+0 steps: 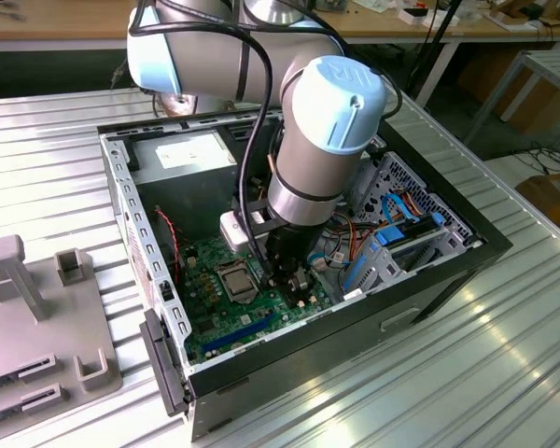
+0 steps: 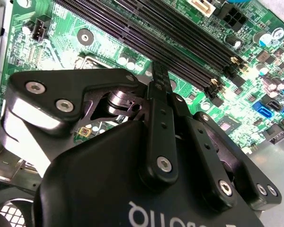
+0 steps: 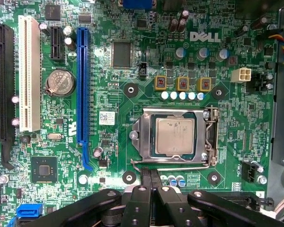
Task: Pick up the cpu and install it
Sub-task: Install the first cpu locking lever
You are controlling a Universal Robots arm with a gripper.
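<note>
In its socket (image 3: 174, 137), the cpu (image 3: 174, 136) lies just beside the closed end effector (image 3: 150, 174).

A ribbed metal table (image 1: 504, 355) gleams under bright light, with wooden benches (image 1: 56, 23) behind it.

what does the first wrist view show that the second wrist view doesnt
First wrist view: the cpu, seated in its metal-framed socket, plus the round coin battery, the blue expansion slot and the white expansion slot.

Second wrist view: the long black memory slots running across the board, and the gripper body close up, with its jaws pressed together and nothing between them.

Both: the green motherboard and the gripper's black linkage, which stands over the board, apart from the cpu.
</note>
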